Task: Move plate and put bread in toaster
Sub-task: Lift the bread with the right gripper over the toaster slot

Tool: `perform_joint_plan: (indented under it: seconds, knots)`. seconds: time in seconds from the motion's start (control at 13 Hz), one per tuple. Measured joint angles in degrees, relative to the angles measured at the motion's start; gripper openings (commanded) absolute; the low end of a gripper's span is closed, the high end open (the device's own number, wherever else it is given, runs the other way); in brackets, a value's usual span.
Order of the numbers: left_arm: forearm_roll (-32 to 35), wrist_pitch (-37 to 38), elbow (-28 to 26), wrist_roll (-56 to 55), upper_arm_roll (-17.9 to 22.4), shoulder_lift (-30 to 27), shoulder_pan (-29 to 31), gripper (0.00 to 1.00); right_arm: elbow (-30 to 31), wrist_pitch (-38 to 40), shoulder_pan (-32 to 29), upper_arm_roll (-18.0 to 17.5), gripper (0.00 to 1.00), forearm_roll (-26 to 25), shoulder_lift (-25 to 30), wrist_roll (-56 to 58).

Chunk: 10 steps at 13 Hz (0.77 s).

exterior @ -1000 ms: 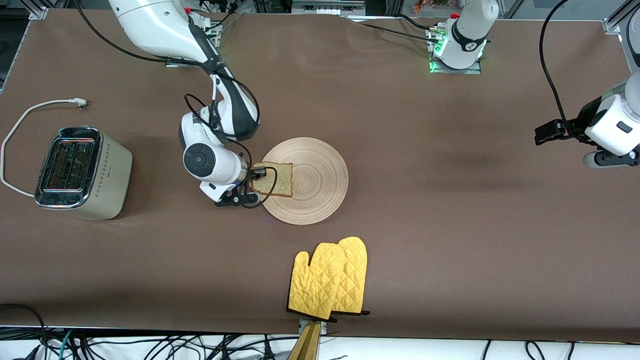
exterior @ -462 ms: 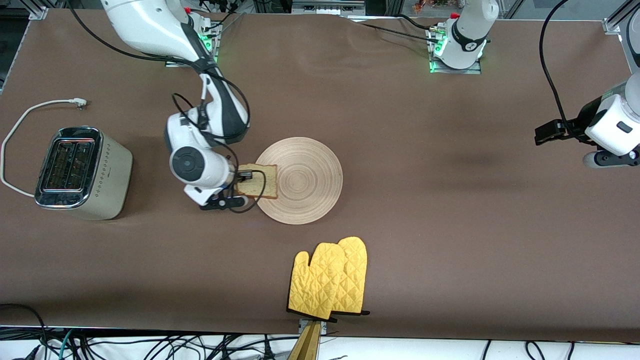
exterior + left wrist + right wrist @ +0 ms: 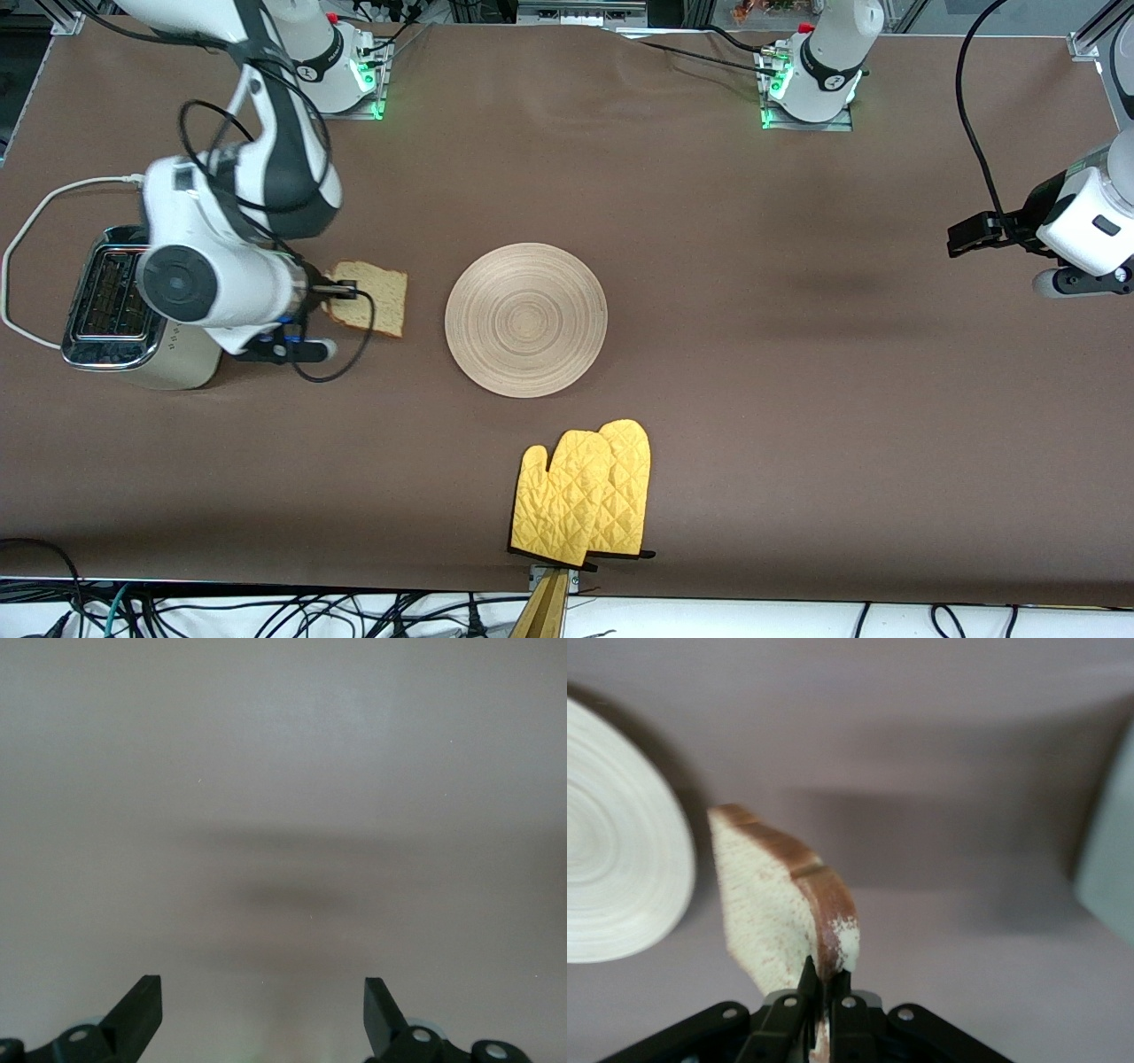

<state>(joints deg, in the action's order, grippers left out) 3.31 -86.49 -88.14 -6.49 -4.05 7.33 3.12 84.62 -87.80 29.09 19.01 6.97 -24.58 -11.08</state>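
Brown cloth covers the whole table [image 3: 762, 372], and your work sits toward the right arm's end of it. Your right hand [image 3: 341, 288] is up in the air over the bare cloth between the toaster [image 3: 142, 306] and the plate [image 3: 526, 320], its fingers pressed tight on one edge of the bread [image 3: 372, 298].

Treat that slice as light, soft and crumbly. It is held by a narrow pinch at the crust, so the free part can sag or tear if you swing hard; the right wrist view shows the bread [image 3: 775, 904] standing out from the hand [image 3: 818, 988] with its crust edge running away from the fingers. A grip on the crust is the sound choice, since the crumb would crush. I judge any extra squeeze unnecessary.

From the front camera the slice shows its broad face, and it reaches from the fingers toward the plate, away from the toaster. Being nearly square, it has no strong long axis. The toaster's two slots [image 3: 113, 292] run roughly from the robots' bases toward the front camera, so you will likely need to turn the slice edge-down and line its plane up with a slot.

The plate lies flat near the middle, now bare, with a yellow oven mitt [image 3: 585, 492] nearer the front camera.

Your left hand [image 3: 263, 1014] waits over bare cloth at the left arm's end, fingers spread and holding nothing.
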Motion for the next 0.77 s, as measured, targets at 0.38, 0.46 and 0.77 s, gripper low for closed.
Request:
perform_joint_plan:
  seconds: [0.38, 0.46, 0.77]
  knots:
    - [0.0, 0.5, 0.0, 0.0, 0.0, 0.3, 0.0, 1.00, -0.1, 9.0, -0.1, 10.5, 0.00, -2.5, 3.9, 6.0]
    - [0.0, 0.5, 0.0, 0.0, 0.1, 0.4, 0.0, 1.00, -0.2, 9.2, -0.2, 12.8, 0.00, -3.1, 4.0, 8.7]
    - [-4.4, 0.0, 0.1, 0.0, 0.1, 0.5, 0.0, 1.00, -2.9, 10.6, -0.4, 19.8, 0.00, -7.5, 4.1, 19.8]
